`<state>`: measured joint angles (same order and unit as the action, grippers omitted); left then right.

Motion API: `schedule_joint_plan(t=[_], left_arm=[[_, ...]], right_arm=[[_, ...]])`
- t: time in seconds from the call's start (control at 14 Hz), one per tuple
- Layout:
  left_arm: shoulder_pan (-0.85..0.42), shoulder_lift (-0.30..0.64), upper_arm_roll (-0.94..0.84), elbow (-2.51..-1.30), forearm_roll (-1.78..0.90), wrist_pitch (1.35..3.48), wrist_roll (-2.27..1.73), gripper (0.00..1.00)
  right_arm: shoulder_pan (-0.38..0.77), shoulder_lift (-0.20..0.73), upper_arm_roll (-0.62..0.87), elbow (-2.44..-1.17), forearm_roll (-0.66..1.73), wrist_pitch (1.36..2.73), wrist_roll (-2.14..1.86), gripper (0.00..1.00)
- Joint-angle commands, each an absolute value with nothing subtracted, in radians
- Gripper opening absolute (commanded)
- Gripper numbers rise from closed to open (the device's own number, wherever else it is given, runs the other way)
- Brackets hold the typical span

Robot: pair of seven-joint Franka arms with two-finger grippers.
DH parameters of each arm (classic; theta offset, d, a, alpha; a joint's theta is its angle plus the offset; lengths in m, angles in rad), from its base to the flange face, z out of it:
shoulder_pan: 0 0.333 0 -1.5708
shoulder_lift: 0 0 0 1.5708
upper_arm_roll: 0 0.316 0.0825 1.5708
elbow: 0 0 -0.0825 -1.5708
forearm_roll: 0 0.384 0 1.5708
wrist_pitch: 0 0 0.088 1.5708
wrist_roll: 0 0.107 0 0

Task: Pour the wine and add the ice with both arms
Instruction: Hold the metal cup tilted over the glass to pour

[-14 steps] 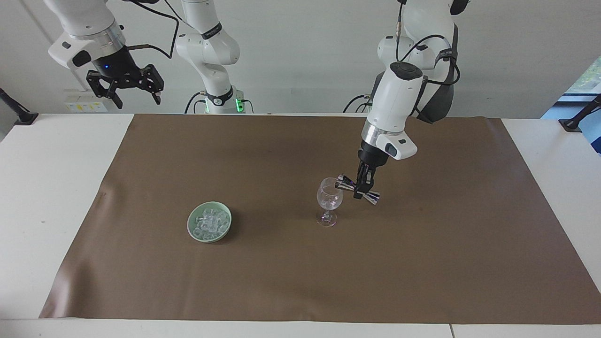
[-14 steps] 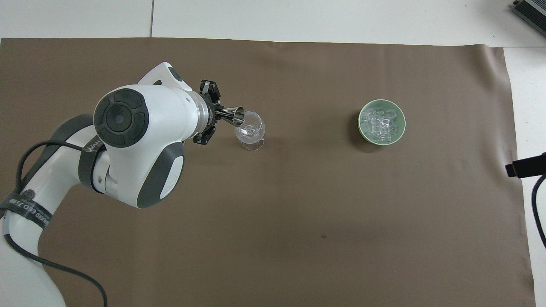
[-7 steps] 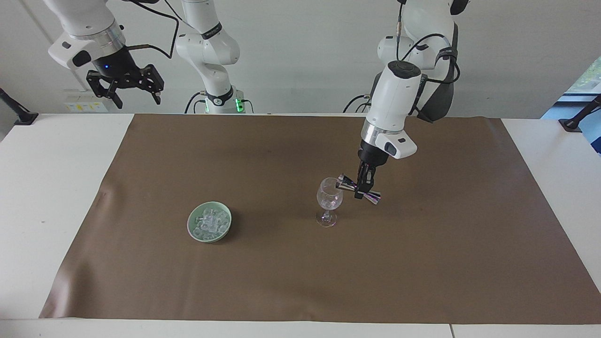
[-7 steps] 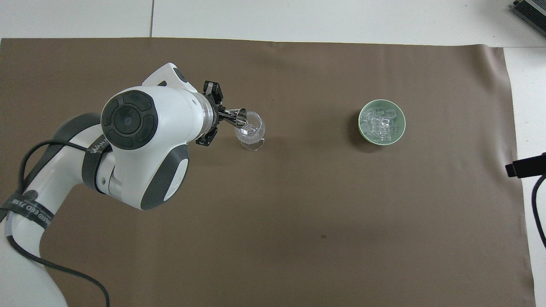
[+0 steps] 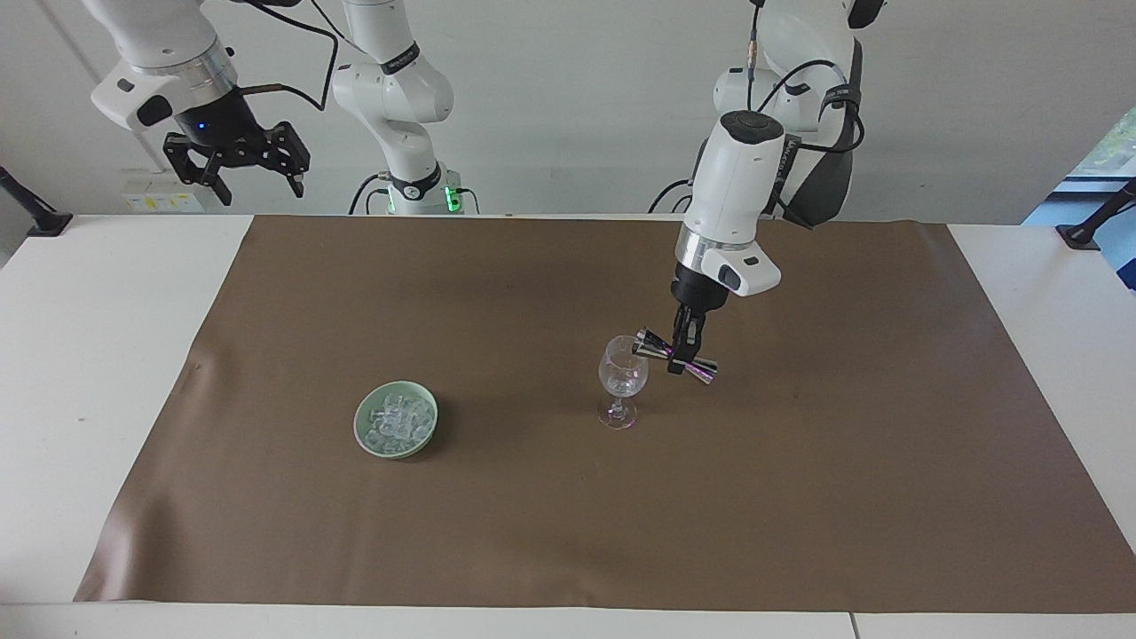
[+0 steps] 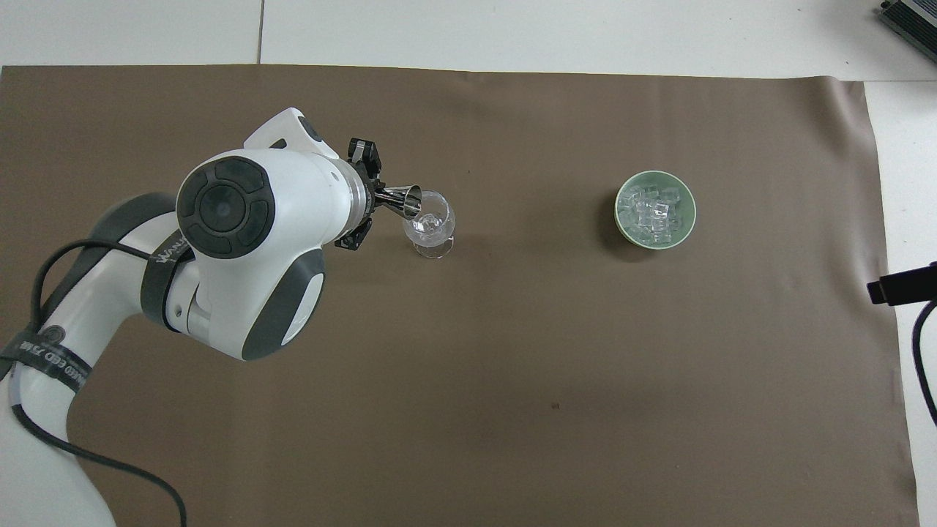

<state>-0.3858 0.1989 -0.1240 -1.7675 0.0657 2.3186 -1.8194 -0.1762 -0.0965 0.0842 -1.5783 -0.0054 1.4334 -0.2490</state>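
Over the wine glass (image 5: 624, 380), jigger (image 5: 676, 358) contents unreadable.

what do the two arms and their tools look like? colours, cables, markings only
Both arms are glossy white with rounded jointed links. The left arm has dark grey joint caps, a silver wrist ring, black cables and a black band with white lettering. Its tool, the left gripper, is black and two-fingered. The right arm has a silver wrist ring, a black wrist with a blue light, black cables. The right gripper is black and angular.
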Motion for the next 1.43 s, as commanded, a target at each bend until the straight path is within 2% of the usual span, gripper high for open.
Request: schedule_joint_plan(t=[0.0,1.36], left_arm=[[-0.413,0.232,-0.107,-1.704,0.115,2.273,-1.867,0.00],[-0.431,0.232,-0.107,-1.704,0.195,2.240,-1.890,0.00]], right_arm=[[-0.181,-0.100,0.086,-1.577,0.000,1.431,-0.267,1.00],[-0.181,-0.100,0.086,-1.577,0.000,1.431,-0.267,1.00]])
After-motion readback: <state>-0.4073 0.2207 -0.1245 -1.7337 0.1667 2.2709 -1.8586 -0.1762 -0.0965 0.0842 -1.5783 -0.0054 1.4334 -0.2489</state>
